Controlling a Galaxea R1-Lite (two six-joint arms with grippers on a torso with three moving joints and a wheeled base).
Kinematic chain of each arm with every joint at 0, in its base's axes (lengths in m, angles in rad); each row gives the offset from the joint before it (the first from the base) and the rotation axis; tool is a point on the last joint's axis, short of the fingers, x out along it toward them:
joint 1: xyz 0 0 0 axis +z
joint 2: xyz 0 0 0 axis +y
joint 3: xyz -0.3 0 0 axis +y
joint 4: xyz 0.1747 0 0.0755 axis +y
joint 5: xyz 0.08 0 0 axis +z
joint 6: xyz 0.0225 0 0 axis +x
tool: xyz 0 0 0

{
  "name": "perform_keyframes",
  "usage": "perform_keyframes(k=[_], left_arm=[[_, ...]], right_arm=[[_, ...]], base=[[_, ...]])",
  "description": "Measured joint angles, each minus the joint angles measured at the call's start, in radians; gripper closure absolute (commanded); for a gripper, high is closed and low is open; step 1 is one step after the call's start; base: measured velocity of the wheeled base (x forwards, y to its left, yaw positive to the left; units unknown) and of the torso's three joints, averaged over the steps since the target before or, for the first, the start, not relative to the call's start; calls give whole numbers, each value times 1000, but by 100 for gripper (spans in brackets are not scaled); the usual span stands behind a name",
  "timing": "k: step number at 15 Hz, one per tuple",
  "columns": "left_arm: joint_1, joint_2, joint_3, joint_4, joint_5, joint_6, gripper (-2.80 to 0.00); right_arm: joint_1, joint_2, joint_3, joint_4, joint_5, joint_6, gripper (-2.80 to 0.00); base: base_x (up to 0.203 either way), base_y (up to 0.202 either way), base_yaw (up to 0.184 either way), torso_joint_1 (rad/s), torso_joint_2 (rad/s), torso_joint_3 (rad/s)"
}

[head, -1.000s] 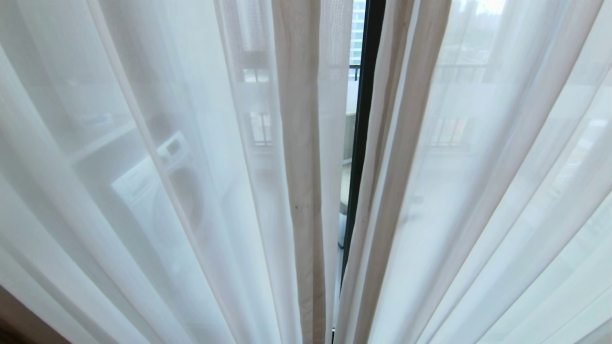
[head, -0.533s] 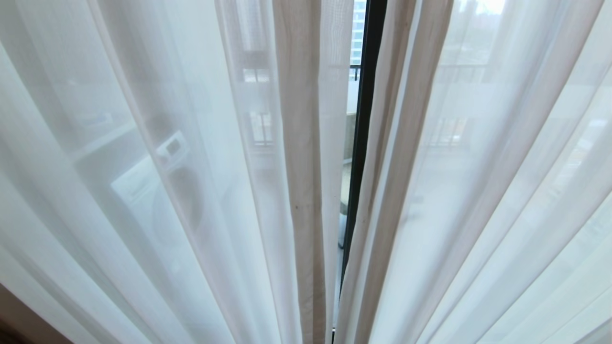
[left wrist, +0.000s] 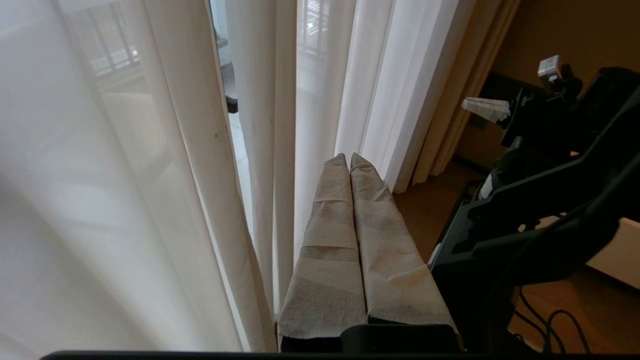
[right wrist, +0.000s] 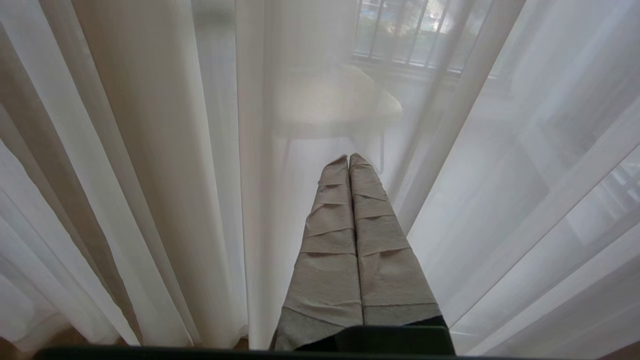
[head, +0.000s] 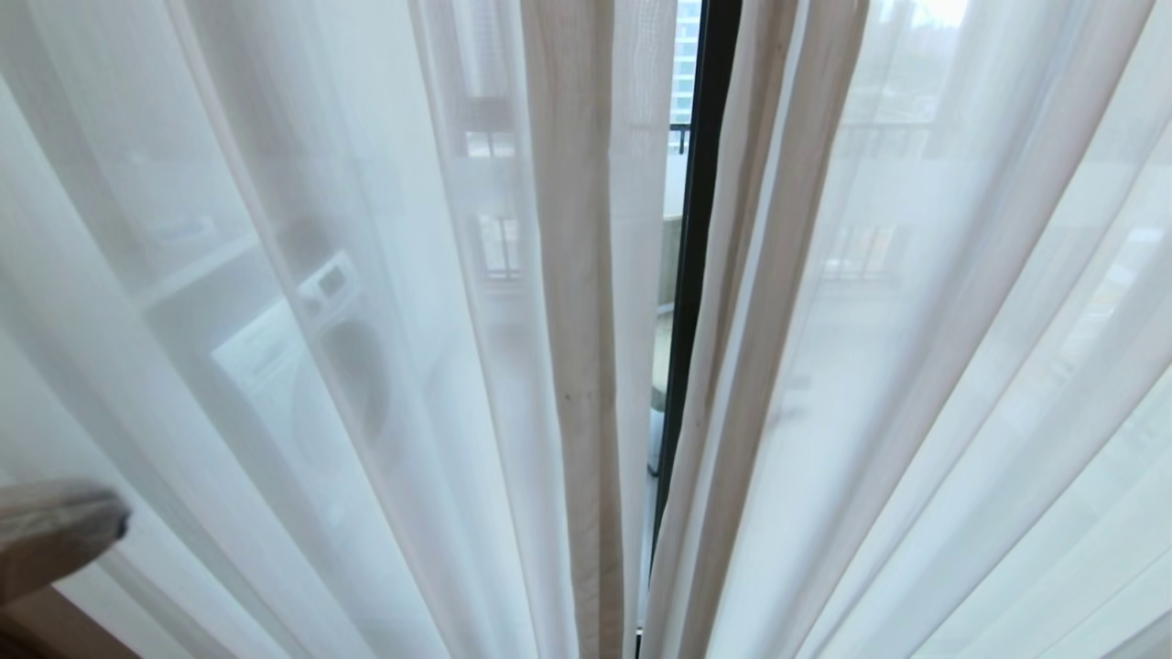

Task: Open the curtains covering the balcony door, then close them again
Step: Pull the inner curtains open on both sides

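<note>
Left gripper [left wrist: 349, 159] fingers pressed together, nothing held; tip new in head view at lower left edge [head: 64, 531], absent a second ago. Points toward curtains [head: 568, 275], near centre seam; contact hard to judge, probably none yet. Right gripper [right wrist: 348, 159] fingers also together, parked facing sheers. Curtains drawn over balcony door [head: 700, 229], only narrow slit showing black frame. Reading: reach just started; opening step not yet begun.

Brown wood floor [left wrist: 430, 210], tan wall [left wrist: 565, 30], daylight outside, washing machine [head: 302, 357]
</note>
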Motion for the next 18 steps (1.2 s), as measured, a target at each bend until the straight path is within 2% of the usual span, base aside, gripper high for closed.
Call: perform_keyframes(k=[1, 3, 6, 8, 11, 12, 18], left_arm=[[0, 57, -17, -38, 20, 23, 0], [0, 153, -48, -146, 112, 66, 0], [1, 250, -75, -316, 216, 87, 0], [0, 299, -112, -345, 227, 88, 0], [-4, 346, -150, -353, 195, 81, 0], [-5, 352, -151, -353, 185, 80, -280], [-7, 378, -170, -357, 197, 81, -280]], right_arm=[[0, 0, 0, 0, 0, 0, 0], [0, 0, 0, 0, 0, 0, 0], [0, 0, 0, 0, 0, 0, 0], [0, 0, 0, 0, 0, 0, 0], [0, 0, 0, 0, 0, 0, 0], [0, 0, 0, 0, 0, 0, 0], [0, 0, 0, 0, 0, 0, 0]], base=[[0, 0, 0, 0, 0, 0], [0, 0, 0, 0, 0, 0], [0, 0, 0, 0, 0, 0], [0, 0, 0, 0, 0, 0], [0, 0, 0, 0, 0, 0], [0, 0, 0, 0, 0, 0], [0, 0, 0, 0, 0, 0]])
